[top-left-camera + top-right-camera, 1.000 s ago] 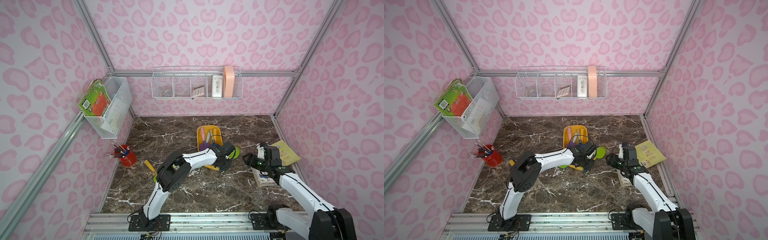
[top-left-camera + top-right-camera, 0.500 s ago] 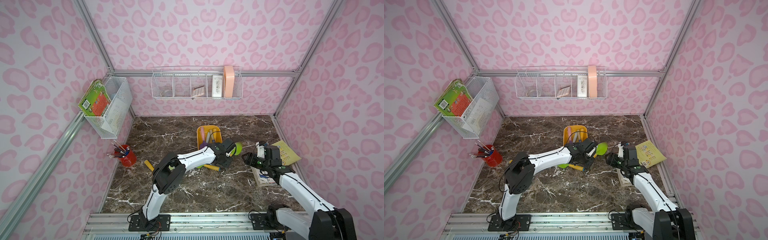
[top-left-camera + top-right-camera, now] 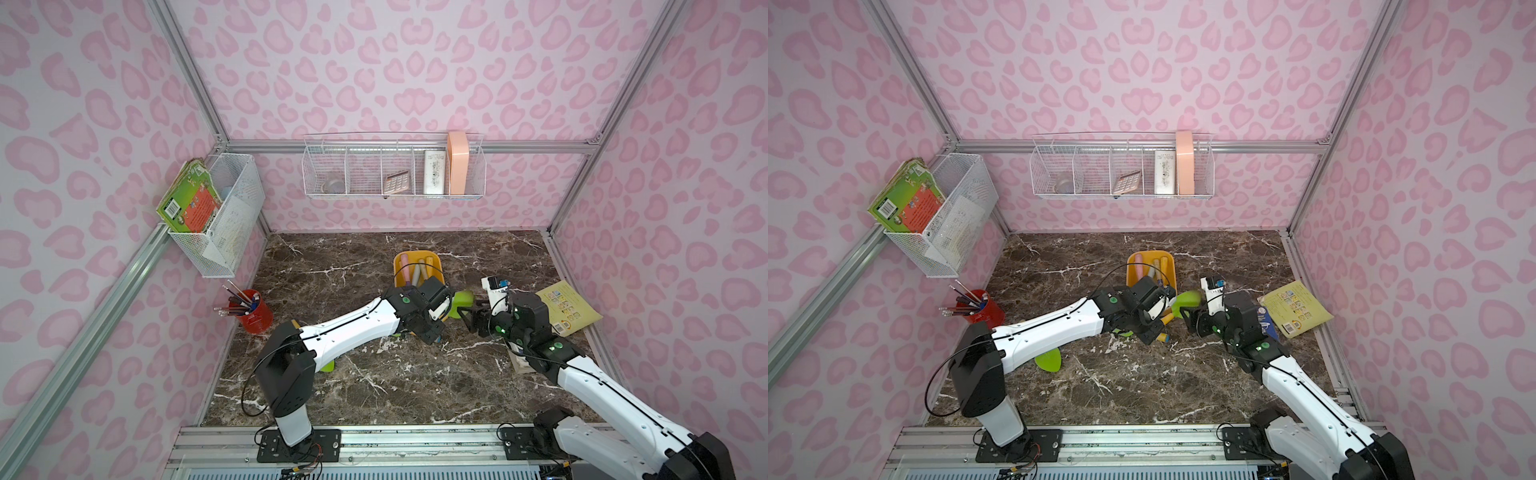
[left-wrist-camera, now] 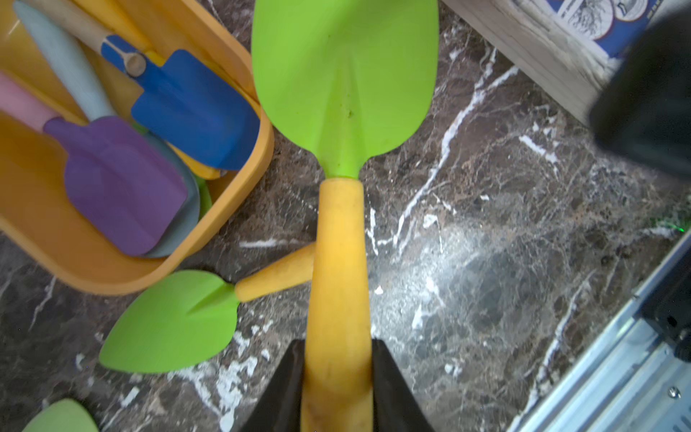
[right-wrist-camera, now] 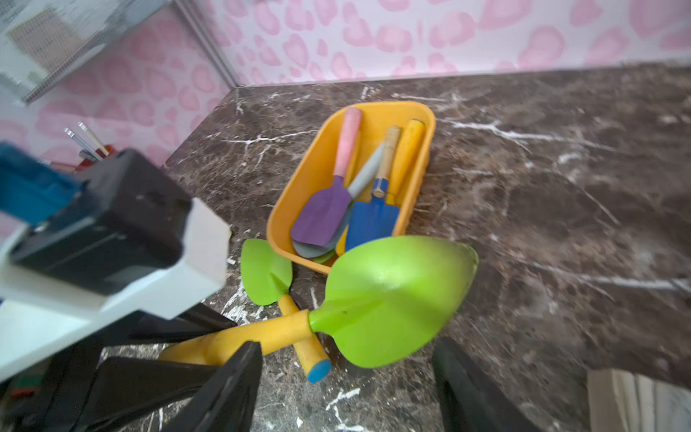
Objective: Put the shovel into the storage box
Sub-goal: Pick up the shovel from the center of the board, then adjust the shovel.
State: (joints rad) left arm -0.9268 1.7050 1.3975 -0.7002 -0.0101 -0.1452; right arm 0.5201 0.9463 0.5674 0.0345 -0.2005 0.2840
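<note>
My left gripper is shut on the yellow handle of a shovel with a broad green blade, held above the marble top. Its blade hangs just right of the storage box's near end. The storage box, an orange-yellow tub, lies behind it and holds several toy shovels. My right gripper stands open facing the blade, with its fingers close in front of it and not touching.
A second green shovel lies on the marble beside the box's near end. A third green blade shows under the left arm. The red pencil cup stands at the left. A yellow booklet lies at the right. Wire baskets hang on the walls.
The left arm has drawn back a little to the left with the shovel still in its grip. The right gripper has risen and moved to the left.
</note>
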